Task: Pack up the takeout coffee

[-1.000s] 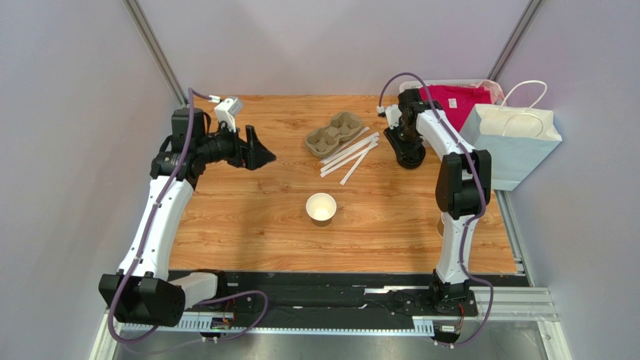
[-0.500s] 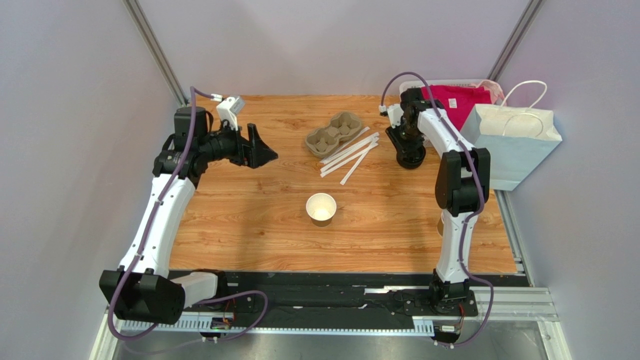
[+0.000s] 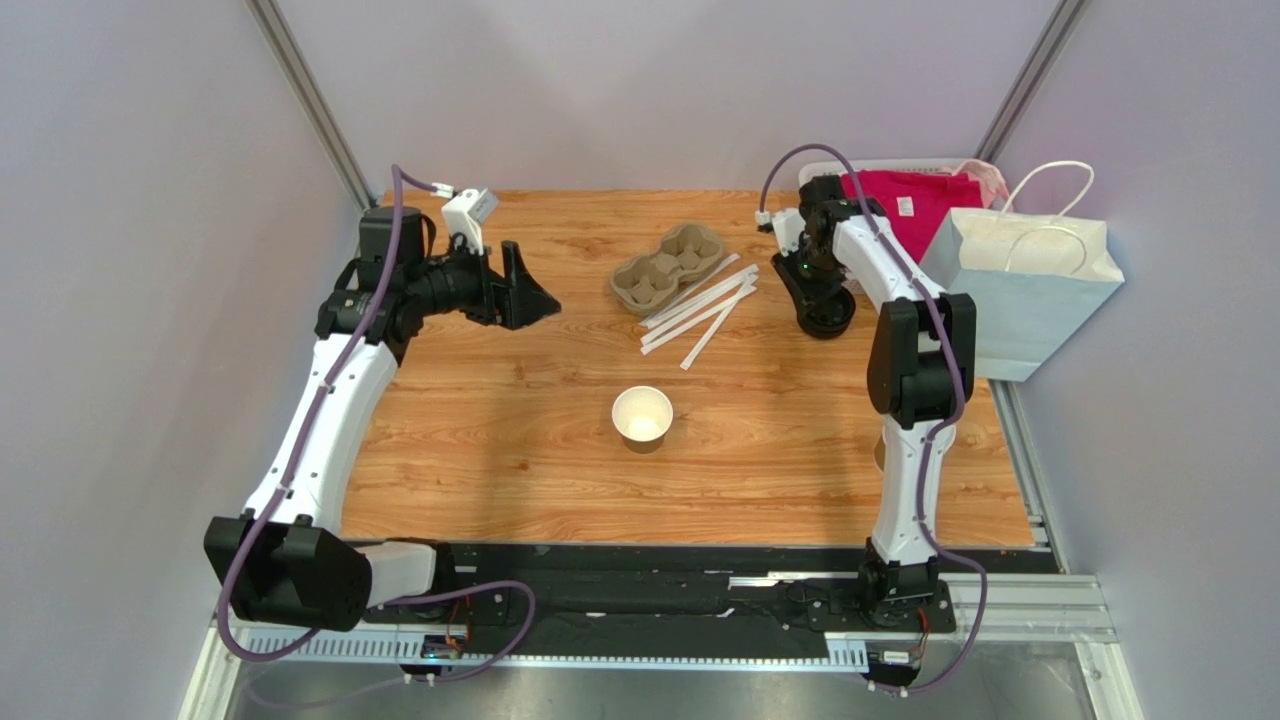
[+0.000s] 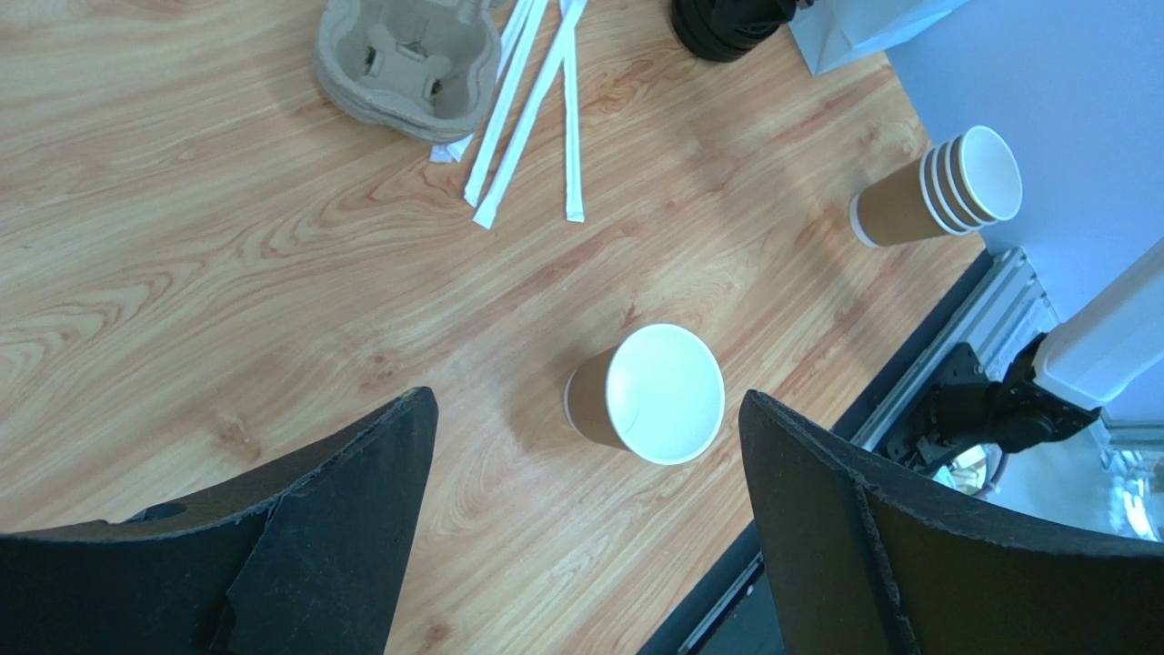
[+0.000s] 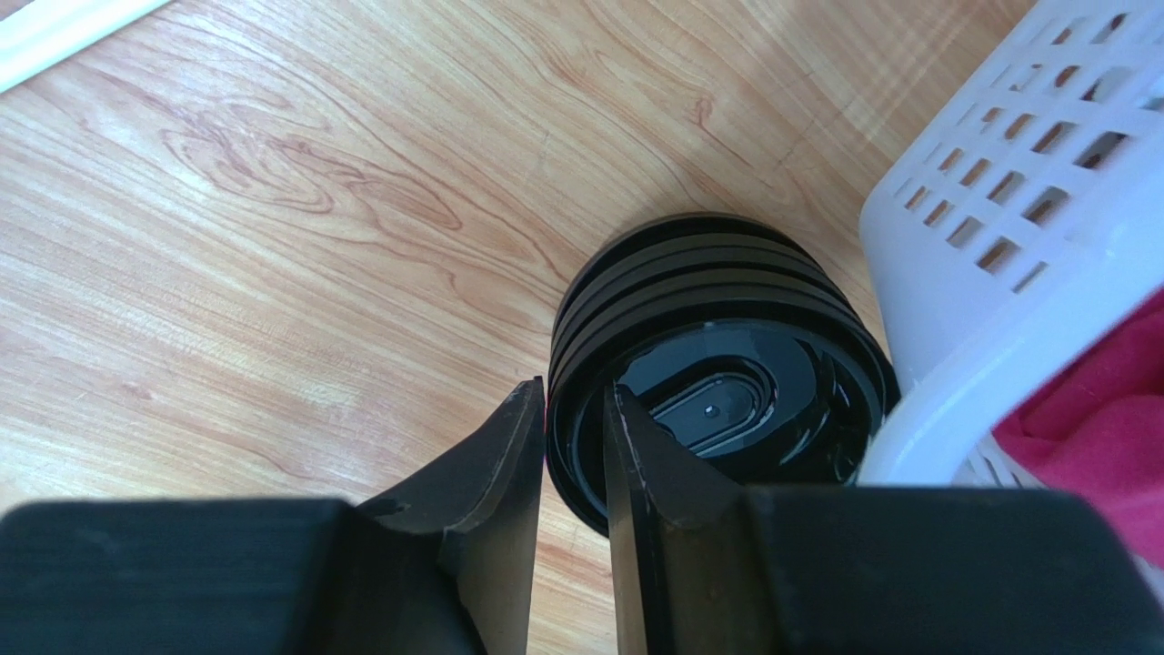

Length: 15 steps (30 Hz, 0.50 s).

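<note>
Wood tabletop, grey walls. No lidded coffee yet: the takeout coffee cup (image 3: 642, 416) stands open on the near side of the cup carrier (image 3: 669, 267), upright, mouth up, long axis vertical. Right gripper (image 5: 574, 403), right of the carrier, has its fingers nearly together, apparently pinching the rim of the top lid (image 5: 711, 410) on the lid stack (image 5: 656, 259). Left gripper (image 3: 529, 294), left of the carrier, has its jaws wide apart and holds nothing. Risks: nested lids may lift together, or the thin rim pinch may slip. An off-centre press could tip the light cup.
</note>
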Each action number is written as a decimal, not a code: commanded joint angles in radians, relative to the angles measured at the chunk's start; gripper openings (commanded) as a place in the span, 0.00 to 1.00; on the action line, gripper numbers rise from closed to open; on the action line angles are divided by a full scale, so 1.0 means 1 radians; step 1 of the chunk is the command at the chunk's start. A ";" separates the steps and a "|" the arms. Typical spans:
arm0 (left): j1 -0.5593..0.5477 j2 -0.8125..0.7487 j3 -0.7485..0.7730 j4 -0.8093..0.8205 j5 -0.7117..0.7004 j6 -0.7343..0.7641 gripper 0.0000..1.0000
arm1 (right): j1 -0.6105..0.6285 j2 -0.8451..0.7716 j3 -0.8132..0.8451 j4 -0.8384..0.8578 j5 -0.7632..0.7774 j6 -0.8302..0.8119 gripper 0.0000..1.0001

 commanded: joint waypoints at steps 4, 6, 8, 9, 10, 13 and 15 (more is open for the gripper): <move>-0.007 0.003 0.064 0.036 -0.010 0.020 0.90 | -0.009 0.023 0.045 -0.012 -0.014 -0.023 0.28; -0.008 0.004 0.067 0.036 -0.010 0.018 0.90 | -0.013 0.021 0.048 -0.014 -0.009 -0.026 0.19; -0.008 0.007 0.075 0.033 -0.010 0.018 0.89 | -0.013 0.020 0.052 -0.018 -0.006 -0.026 0.08; -0.008 0.010 0.075 0.035 -0.010 0.018 0.90 | -0.013 0.018 0.059 -0.021 -0.007 -0.023 0.00; -0.008 0.010 0.077 0.036 -0.009 0.020 0.89 | -0.013 0.017 0.062 -0.033 -0.012 -0.022 0.00; -0.008 0.015 0.077 0.038 -0.006 0.023 0.89 | -0.013 0.001 0.066 -0.053 -0.037 -0.017 0.02; -0.010 0.019 0.078 0.038 -0.004 0.024 0.89 | -0.013 -0.009 0.066 -0.055 -0.047 -0.013 0.12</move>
